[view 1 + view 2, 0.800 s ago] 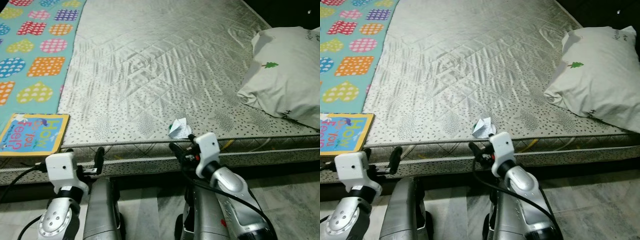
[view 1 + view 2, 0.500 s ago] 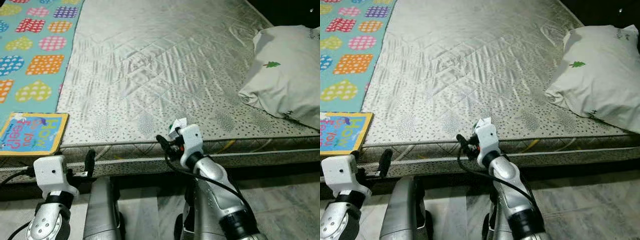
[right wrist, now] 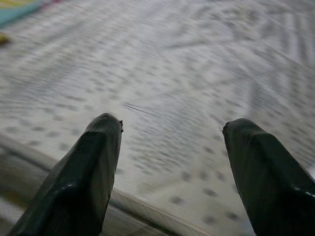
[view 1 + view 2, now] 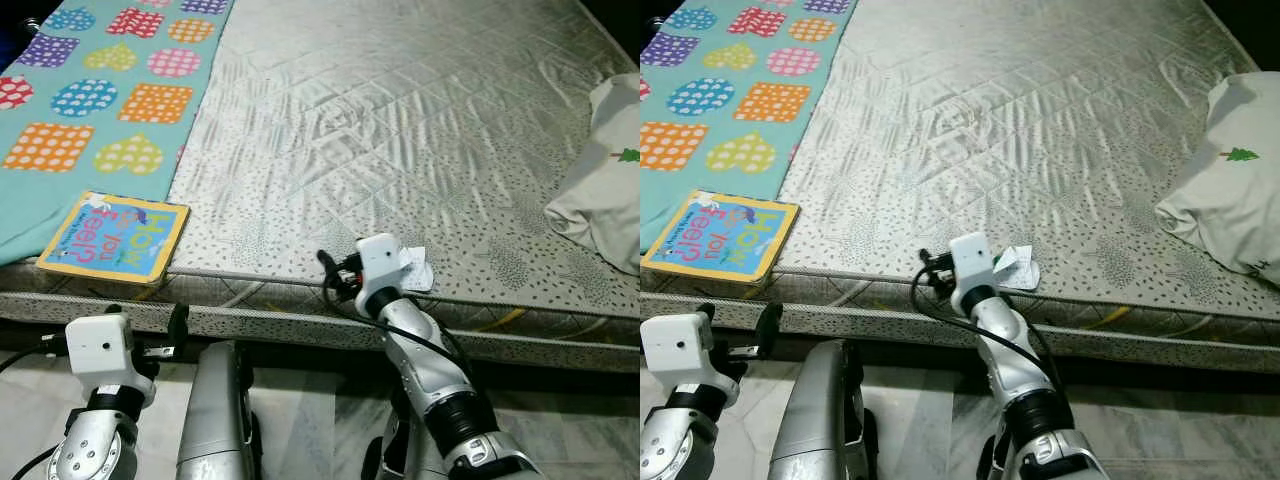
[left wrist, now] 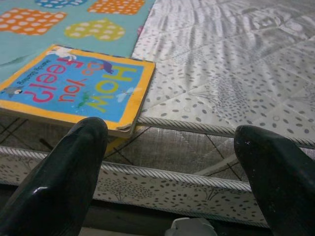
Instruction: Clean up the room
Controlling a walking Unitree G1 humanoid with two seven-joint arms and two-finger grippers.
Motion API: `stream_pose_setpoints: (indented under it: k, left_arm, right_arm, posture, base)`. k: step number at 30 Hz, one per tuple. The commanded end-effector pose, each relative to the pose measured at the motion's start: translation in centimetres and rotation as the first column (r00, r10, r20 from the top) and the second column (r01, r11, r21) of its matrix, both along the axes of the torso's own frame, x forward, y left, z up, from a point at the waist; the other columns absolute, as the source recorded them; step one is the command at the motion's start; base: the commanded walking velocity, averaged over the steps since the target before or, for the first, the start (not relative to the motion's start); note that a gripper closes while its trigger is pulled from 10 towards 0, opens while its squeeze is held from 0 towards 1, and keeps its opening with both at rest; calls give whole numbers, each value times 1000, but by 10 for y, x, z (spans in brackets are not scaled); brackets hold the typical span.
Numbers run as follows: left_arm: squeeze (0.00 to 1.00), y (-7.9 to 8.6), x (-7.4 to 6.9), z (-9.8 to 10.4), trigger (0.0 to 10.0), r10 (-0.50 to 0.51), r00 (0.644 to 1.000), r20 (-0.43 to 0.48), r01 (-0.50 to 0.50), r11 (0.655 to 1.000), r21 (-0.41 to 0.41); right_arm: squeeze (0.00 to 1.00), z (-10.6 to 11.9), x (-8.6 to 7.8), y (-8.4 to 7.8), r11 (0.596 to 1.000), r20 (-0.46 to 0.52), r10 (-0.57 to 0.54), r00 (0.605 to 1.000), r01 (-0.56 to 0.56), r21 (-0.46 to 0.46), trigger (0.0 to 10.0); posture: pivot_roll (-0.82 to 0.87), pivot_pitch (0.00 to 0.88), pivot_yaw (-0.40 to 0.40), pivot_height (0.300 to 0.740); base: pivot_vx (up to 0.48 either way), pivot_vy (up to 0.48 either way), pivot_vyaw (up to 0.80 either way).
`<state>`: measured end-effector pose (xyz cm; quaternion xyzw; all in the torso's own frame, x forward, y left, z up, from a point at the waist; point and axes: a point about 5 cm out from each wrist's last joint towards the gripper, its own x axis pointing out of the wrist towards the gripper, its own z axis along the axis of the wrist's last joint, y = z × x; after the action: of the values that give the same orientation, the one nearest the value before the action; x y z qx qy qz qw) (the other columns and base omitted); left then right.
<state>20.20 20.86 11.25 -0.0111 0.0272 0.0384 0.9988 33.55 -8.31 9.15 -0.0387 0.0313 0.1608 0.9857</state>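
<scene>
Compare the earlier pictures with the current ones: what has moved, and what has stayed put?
The camera has swung, shifting the whole scene. The right gripper has moved along the mattress edge, fingers open, beside the crumpled paper. The paper, book and pillow lie as before. The left gripper stays low and open.

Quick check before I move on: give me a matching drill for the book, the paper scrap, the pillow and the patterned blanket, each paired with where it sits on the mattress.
Things:
1. picture book
2. crumpled paper scrap
3. pillow
4. patterned blanket

Places:
A. far right side of the mattress
B. spread over the mattress's left part
C. front edge, beside the right claw
D. front left corner, on the blanket's end, ahead of the left claw

Pairs: 1-D, 2-C, 3-A, 4-B
</scene>
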Motion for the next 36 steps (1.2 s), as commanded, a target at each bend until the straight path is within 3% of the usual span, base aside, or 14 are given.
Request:
stream_pose_setpoints:
  k: [1, 9, 11, 14, 16, 17, 21, 27, 36]
  left_arm:
    - [0, 0, -2, 0, 10000, 0, 1000, -8, 0, 1000, 8]
    - [0, 0, -2, 1, 10000, 4, 1000, -4, -4, 1000, 13]
    - [0, -2, -3, 0, 10000, 4, 1000, -7, -4, 1000, 9]
    - [0, -2, -3, -1, 10000, 2, 1000, -7, -2, 1000, 8]
    - [0, -3, -2, -1, 10000, 1, 1000, -7, -1, 1000, 7]
    - [0, -3, -2, -1, 10000, 0, 1000, -7, 0, 1000, 6]
    - [0, -4, 0, -2, 10000, -8, 1000, -8, 8, 1000, 5]
    - [0, -6, 2, -1, 10000, -18, 1000, -6, 18, 1000, 6]
    - [0, -6, 2, -1, 10000, -22, 1000, -5, 23, 1000, 9]
  right_arm:
    - [0, 2, 5, -5, 998, 15, -54, 998, 54, -24, 10000]
    - [0, 1, 16, -18, 981, -3, -164, 986, 163, -103, 10000]
    - [0, -5, 17, -24, 968, -51, -217, 975, 208, -137, 10000]
    - [0, -8, 18, -27, 950, -34, -239, 970, 227, -213, 10000]
    - [0, -8, 18, -26, 951, -12, -189, 982, 180, -253, 10000]
    - [0, -8, 18, -23, 964, -28, -151, 988, 141, -224, 10000]
    - [0, -7, 20, -23, 945, -5, -185, 983, 177, -276, 10000]
    - [0, -13, 20, -25, 947, -66, -234, 970, 212, -241, 10000]
    - [0, -21, 20, -24, 907, -123, -325, 938, 272, -322, 10000]
  posture:
    - [176, 214, -59, 525]
    - [175, 214, -64, 525]
    - [175, 214, -64, 525]
    - [169, 214, -65, 525]
    - [169, 214, -65, 525]
    - [169, 214, -65, 525]
    - [159, 210, -58, 525]
    - [159, 209, -47, 525]
    - [166, 205, -53, 525]
  base:
    - [0, 0, 0]
    - [0, 0, 0]
    - [0, 0, 0]
    - [0, 0, 0]
    - [0, 0, 0]
    - [0, 0, 0]
    - [0, 0, 0]
    - [0, 0, 0]
    - [0, 0, 0]
